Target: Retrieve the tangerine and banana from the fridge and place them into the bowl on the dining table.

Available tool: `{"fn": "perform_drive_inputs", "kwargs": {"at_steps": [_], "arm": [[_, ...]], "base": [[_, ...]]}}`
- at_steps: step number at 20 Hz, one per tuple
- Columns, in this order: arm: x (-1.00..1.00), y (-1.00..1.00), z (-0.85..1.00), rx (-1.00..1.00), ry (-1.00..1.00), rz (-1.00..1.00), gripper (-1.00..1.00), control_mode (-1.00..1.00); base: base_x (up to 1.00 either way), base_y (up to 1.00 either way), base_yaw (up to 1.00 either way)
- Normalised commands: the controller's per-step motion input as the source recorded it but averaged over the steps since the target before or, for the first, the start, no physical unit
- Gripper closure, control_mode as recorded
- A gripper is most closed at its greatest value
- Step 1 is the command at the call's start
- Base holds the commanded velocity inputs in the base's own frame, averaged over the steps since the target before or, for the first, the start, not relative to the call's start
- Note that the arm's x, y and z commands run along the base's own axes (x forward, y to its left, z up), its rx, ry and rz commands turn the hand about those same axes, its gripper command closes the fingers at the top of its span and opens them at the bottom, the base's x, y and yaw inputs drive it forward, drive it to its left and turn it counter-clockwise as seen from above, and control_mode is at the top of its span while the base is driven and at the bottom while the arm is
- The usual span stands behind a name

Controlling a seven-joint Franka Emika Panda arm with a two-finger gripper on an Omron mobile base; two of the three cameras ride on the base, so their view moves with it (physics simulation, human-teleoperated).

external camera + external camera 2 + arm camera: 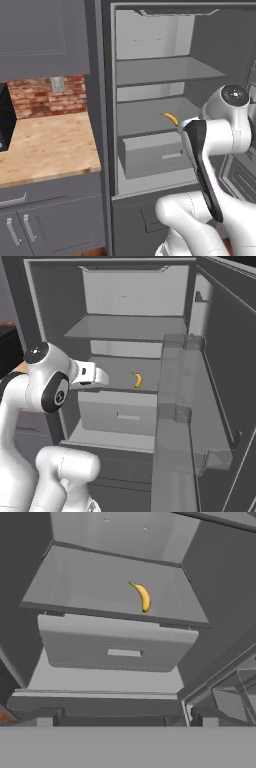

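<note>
Nearest the cameras, the white arm (210, 165) is folding in front of the open fridge (50, 306), its wrist pointing into the cavity from low and left in the right base view; the claw (102, 376) is standing released, jaws spread wide and grasping nothing, short of the shelves. Just beyond it the drawer (117, 647) is sitting shut under the middle shelf (75, 587), and the banana (143, 597) is lying alone on that shelf, toward its right half and back from the front lip — the tangerine is not to be made out on any shelf in these pictures. The risk from here, as a judgement, is lying in the approach: coming in too low, the fingers could be knocking the shelf's front edge or the drawer top; coming in off-centre, they could be nudging the slim, curved fruit so that it is rolling or sliding deeper toward the back wall. The opened door (175, 421), with its bins, is crowding the right side, so a wide swing of the elbow could be clipping it. Open room is lying above the banana, under the upper shelf (125, 328), and to the fruit's left, where the shelf is bare.
</note>
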Motion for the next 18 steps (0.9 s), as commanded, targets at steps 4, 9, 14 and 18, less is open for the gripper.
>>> {"fn": "perform_drive_inputs", "kwargs": {"at_steps": [4,9,14,18], "arm": [[0.33,-0.26,-0.09,0.00,-0.03,0.00,-1.00,-1.00],[0.39,-0.11,-0.10,0.00,0.00,0.00,-1.00,-1.00],[0.38,-0.03,-0.09,0.00,0.00,0.00,-1.00,-1.00],[0.36,-0.11,-0.13,0.02,0.00,0.00,-1.00,-1.00]], "base": [[0.00,0.00,0.00],[0.00,0.00,0.00],[0.00,0.00,0.00],[0.00,0.00,0.00]]}}
